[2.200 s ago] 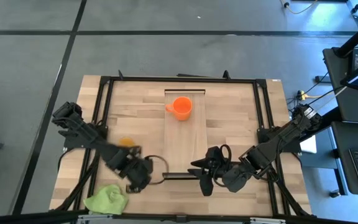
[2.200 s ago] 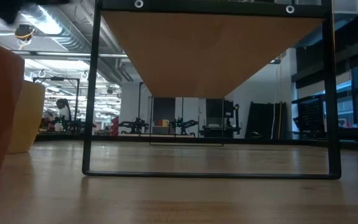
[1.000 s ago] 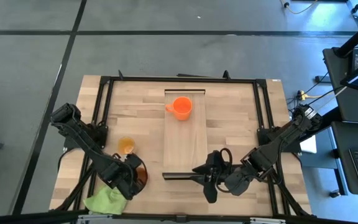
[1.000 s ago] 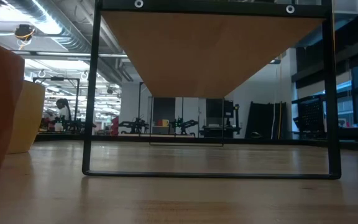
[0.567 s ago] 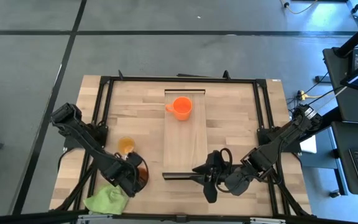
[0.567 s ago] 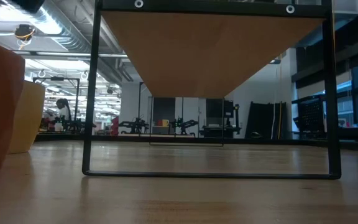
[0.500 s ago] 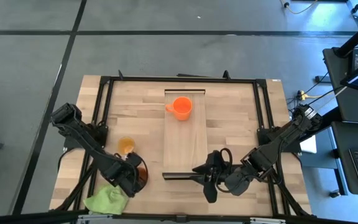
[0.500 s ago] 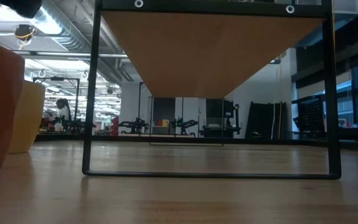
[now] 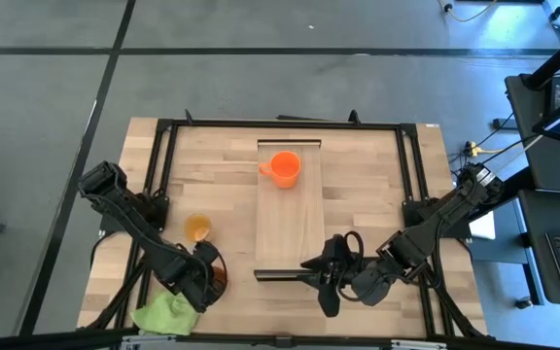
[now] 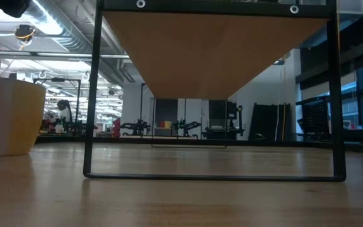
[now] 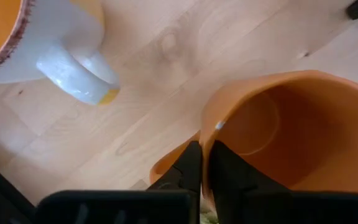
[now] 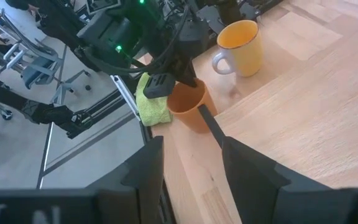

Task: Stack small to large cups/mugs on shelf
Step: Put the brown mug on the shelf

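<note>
**Rust-brown mug pinched at its rim near the table's lower-left edge**

The rust-brown mug (image 9: 218,275) stands at the lower left of the high view, on the tabletop (image 9: 358,194) just above the lime-green cloth (image 9: 166,315). The left gripper (image 9: 208,277) sits right on it. In the left wrist view its two dark fingers (image 11: 192,168) are pressed together on the mug's wall, one inside the rim and one outside, so the mug (image 11: 284,143) is pinched at the rim. The right wrist view shows the same grip from across the table, the mug (image 12: 188,107) upright beside the cloth (image 12: 151,99).

The yellow cup (image 9: 197,227) stands just above the brown mug in the high view, near it but apart; the wrist views show it has a pale handle (image 11: 79,78). In the low view it appears at the far left (image 10: 14,116).

The bright orange mug (image 9: 283,167) stands on the shelf (image 9: 290,233), in its upper part in the high view, handle pointing left.

The right gripper (image 9: 321,282) hovers at the lower end of the shelf, right of centre, its fingers partly open with nothing between them.
</note>
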